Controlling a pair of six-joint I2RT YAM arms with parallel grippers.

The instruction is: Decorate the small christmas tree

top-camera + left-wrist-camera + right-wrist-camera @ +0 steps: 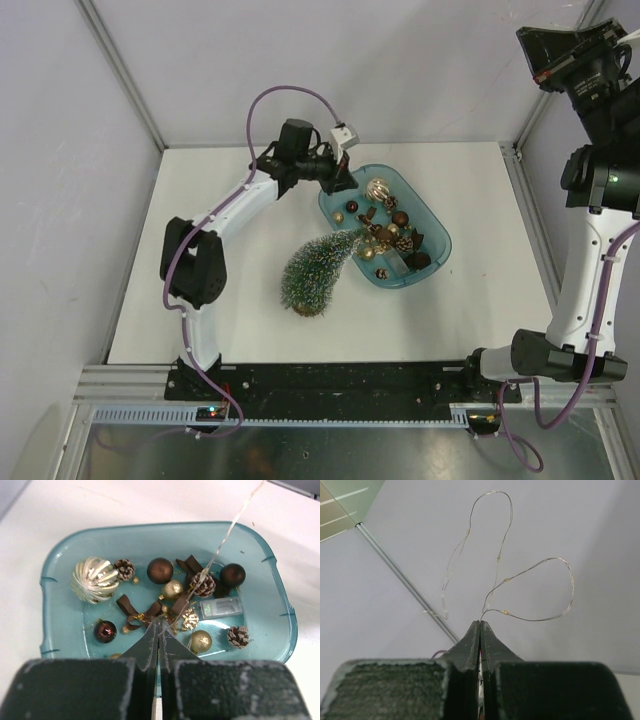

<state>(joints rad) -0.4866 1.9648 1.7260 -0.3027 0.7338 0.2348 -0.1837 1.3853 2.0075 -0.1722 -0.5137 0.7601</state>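
Note:
The small christmas tree [315, 272] stands on the table, its bent tip showing over the teal tray [436, 222]. My left gripper [343, 182] hangs over the tray's left end. In the left wrist view it [160, 622] is shut at its tips on a thin fairy-light wire [225, 532] that runs taut up to the right. My right gripper [548, 55] is raised high at the back right. In the right wrist view it [480, 622] is shut on the same wire [535, 570], which loops above its tips.
The tray [150, 527] holds a ribbed gold bauble [94, 579], brown balls [160, 570], gold glitter balls [201, 641], pine cones [238, 636], brown bows [131, 611] and a clear battery box [220, 608]. Enclosure walls and metal posts surround the white table.

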